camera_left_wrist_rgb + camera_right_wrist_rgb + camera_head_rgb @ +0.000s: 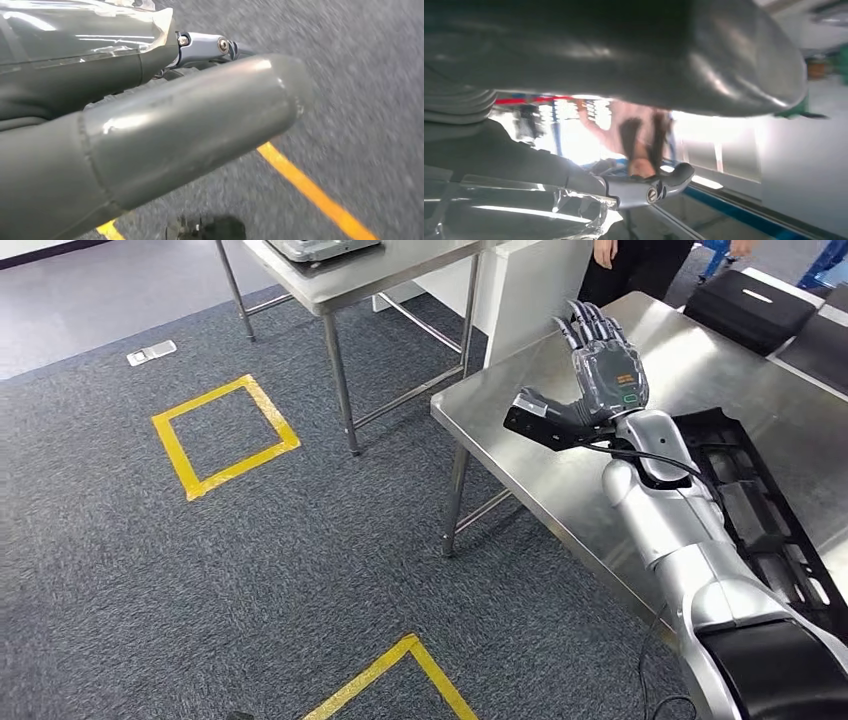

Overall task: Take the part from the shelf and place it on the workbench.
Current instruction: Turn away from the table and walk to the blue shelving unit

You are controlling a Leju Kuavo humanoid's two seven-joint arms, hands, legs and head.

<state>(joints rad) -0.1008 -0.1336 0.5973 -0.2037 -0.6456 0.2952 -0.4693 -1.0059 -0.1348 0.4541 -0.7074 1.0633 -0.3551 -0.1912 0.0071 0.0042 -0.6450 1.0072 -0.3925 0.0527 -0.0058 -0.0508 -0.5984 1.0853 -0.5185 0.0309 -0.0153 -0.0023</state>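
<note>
Stainless steel makes up the surface (560, 455) at the right of the head view, its near corner jutting toward the grey carpet (300, 570), which lies broad and bare to the left. On that steel lies the part (770, 510), a long black open-framed moulding, partly hidden beneath the silver right arm (690, 540). The right hand (595, 380) hovers above the steel near the corner, fingers spread upward and thumb stuck out sideways, holding nothing. Yellow tape squares (225, 435) mark the carpet; a small pale plate lies beyond them, any writing on it too small to read. A second steel table (340, 285) stands farther back with a scale-like device (320, 248) on it, a person (640, 265) stands at the far edge, and a black case (755, 305) sits on the surface's far end. From the left wrist, the left hand (150, 130) shows its thick grey thumb over blurred carpet and a yellow tape line (310, 192); whether it is open I cannot tell. From the right wrist, the grey thumb (634, 55) stands well clear of the fingers (649, 190), with a blurred person (639, 137) beyond.
</note>
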